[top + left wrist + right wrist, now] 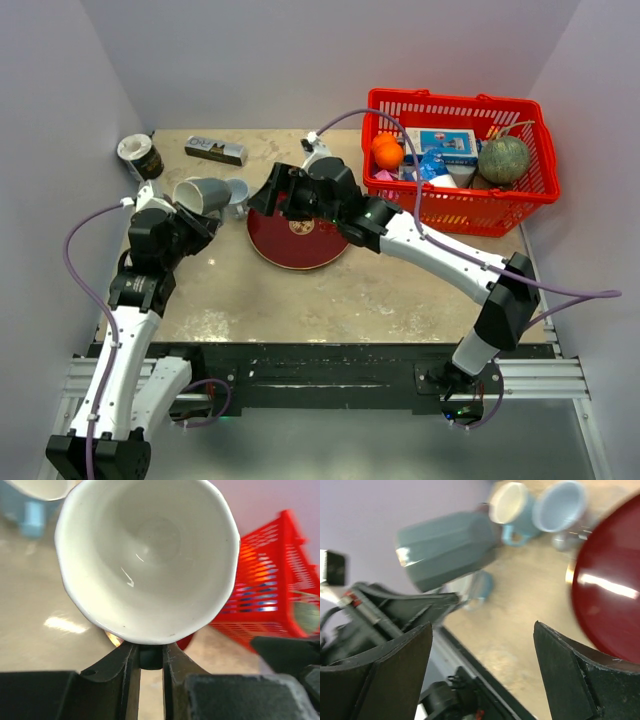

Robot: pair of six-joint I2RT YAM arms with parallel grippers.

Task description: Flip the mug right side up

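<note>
Far to the left of the red plate (300, 238), my left gripper (150, 652) is clenched on the mug (207, 192). Its two fingers (125, 672) pinch the handle, both outside the mouth. The mug hangs tipped on its side above the table (380, 290), and through the left wrist camera I look straight into its white interior. From the right wrist camera I see its grey-blue outer wall (447, 547) standing out beyond the left fingers, base end pointing away from them.

Between the held mug and the plate, a pale blue mug (238, 196) sits on the table, just beside the plate's left rim.

Over the far-left part of the plate hangs my right gripper (482, 627). Its jaws are spread wide and released, with only bare table and the plate's edge showing in the gap. The mug lies ahead of those jaws and apart from them, not between them.

Well to the right of the plate stands the red basket (455, 215), which holds an orange (388, 152) and a green melon (503, 158).
</note>
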